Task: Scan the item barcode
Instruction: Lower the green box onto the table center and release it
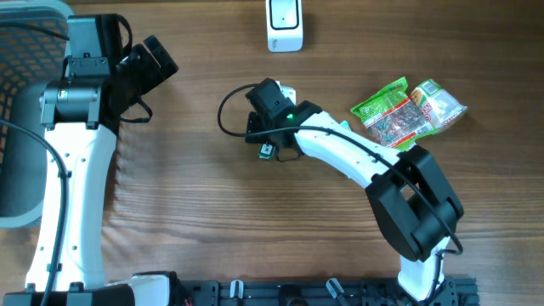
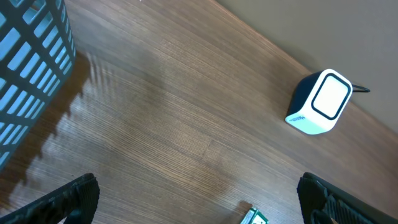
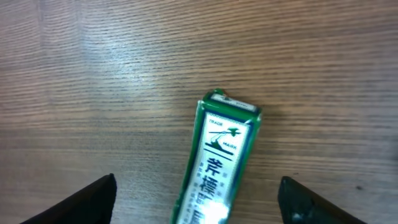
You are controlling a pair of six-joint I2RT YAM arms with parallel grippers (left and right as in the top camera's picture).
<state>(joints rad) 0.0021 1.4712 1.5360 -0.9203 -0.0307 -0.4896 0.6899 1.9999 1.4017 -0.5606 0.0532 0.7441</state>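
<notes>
Right gripper (image 1: 270,143), seen from overhead, hangs over the middle of the surface (image 1: 170,212), pointing down at a small green box (image 1: 266,152). Only a sliver of that box pokes out from under the wrist, so from up here I can't tell how the jaws stand. Left gripper (image 1: 166,61) hangs near the far left corner, just beside a mesh basket (image 1: 34,51) at the left edge. The white scanner (image 1: 285,25) stands at the far edge, roughly in line with the box but well apart from it. Two green snack packets (image 1: 408,110) lie toward the right side, up against each other.

Left wrist view: the fingers (image 2: 62,202) sit down in the bottom corners, spread wide, with bare wood and the end of the green box between them. The scanner (image 2: 320,102) is off to the right, close to the surface's edge, its dark-rimmed white face turned up toward the camera. The basket (image 2: 31,62) wall fills the top left.

Right wrist view is the clear one. The green box (image 3: 217,162) lies flat on the wood, its long side running away from the camera and leaning a bit to the right. Its white label with a trade mark logo and Chinese characters faces up. The fingers (image 3: 87,202) stand spread on either side, with wood showing between each one and the box, so nothing's pinched.
</notes>
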